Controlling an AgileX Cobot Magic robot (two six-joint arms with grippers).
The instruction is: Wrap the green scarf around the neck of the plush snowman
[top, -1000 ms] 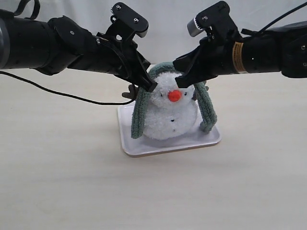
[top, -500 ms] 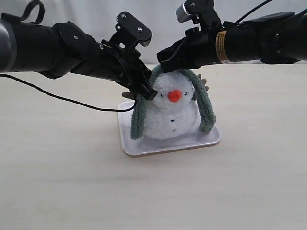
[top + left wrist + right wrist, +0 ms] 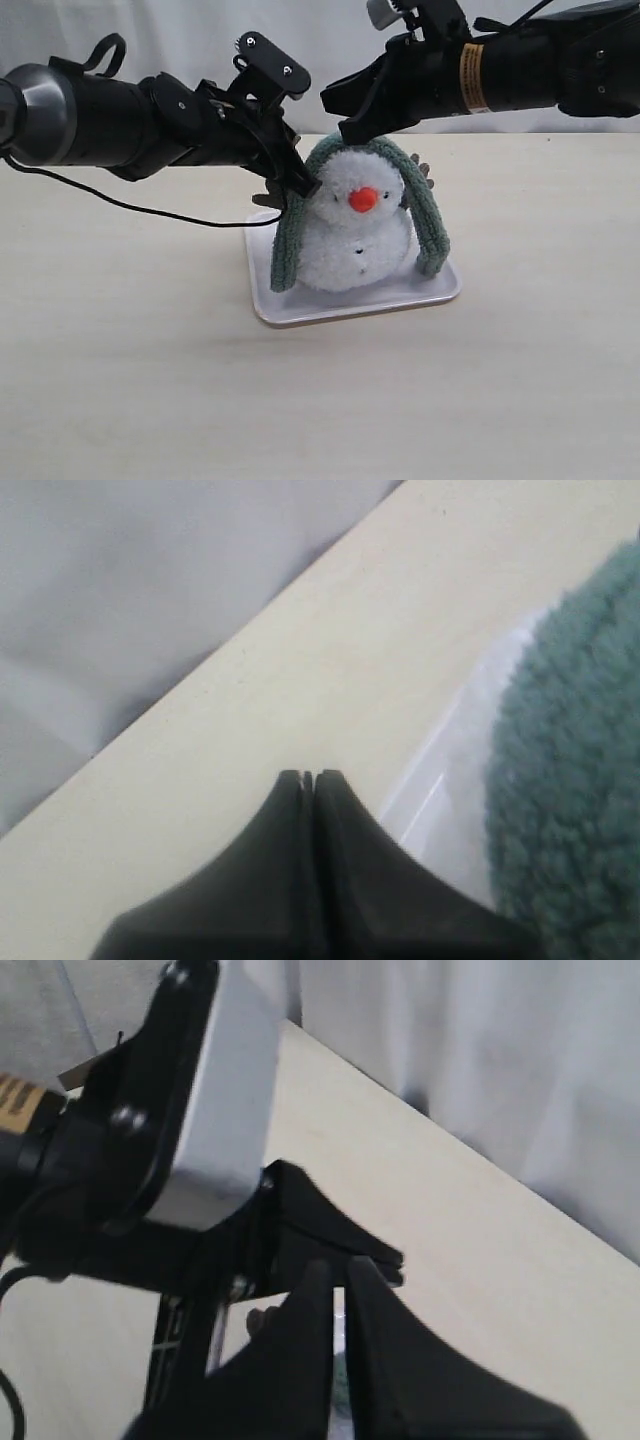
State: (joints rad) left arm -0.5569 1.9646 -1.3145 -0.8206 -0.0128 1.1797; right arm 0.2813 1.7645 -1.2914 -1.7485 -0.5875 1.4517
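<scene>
The plush snowman [image 3: 352, 240] stands upright on a white tray [image 3: 300, 305], with its orange nose facing the camera. The green scarf [image 3: 288, 235] lies over the top of its head like a hood. Both scarf ends hang down beside the body to the tray, and the front of the neck [image 3: 352, 217] is bare. My left gripper [image 3: 309, 186] is shut and empty, its tip at the scarf beside the head. The left wrist view shows that gripper [image 3: 308, 776] shut, beside the scarf [image 3: 565, 770]. My right gripper [image 3: 343, 118] is shut and empty, a little above and left of the head.
Brown twig arms [image 3: 268, 192] stick out behind the scarf on both sides. A black cable [image 3: 150, 206] hangs in the air from the left arm. In the right wrist view, the left arm's camera housing [image 3: 215, 1100] sits close ahead of my right gripper [image 3: 338, 1268].
My right gripper has risen from in front of the snowman's face to above its head, moving left. The left gripper stays beside the head. The scarf has not moved.
</scene>
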